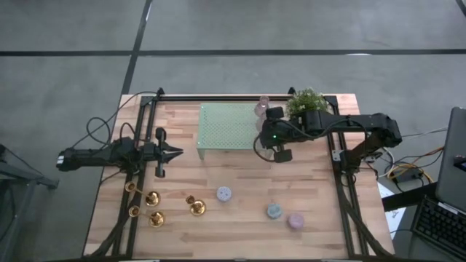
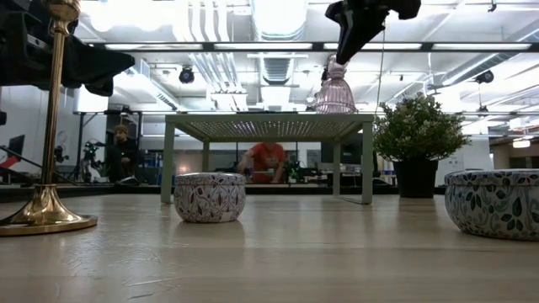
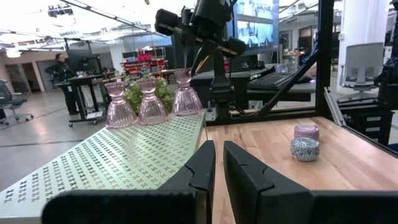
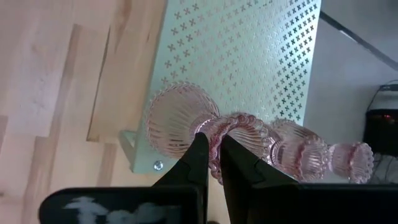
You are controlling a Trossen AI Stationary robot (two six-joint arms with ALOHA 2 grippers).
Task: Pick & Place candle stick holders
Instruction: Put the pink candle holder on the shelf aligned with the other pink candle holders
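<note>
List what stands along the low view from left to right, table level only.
Brass candlestick holder → near patterned tin → green perforated stand → potted plant → second patterned tin.

No text or labels can be read.

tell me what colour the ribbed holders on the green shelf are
Pink, translucent ribbed glass candle holders standing on the perforated green shelf; best seen in the left wrist view.

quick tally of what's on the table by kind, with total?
Pink glass holders on the green perforated shelf: 3
Gold candlestick holders on the wood: 3
Round candle tins: 3
Potted plant: 1
Shelf: 1
Total: 11
</note>
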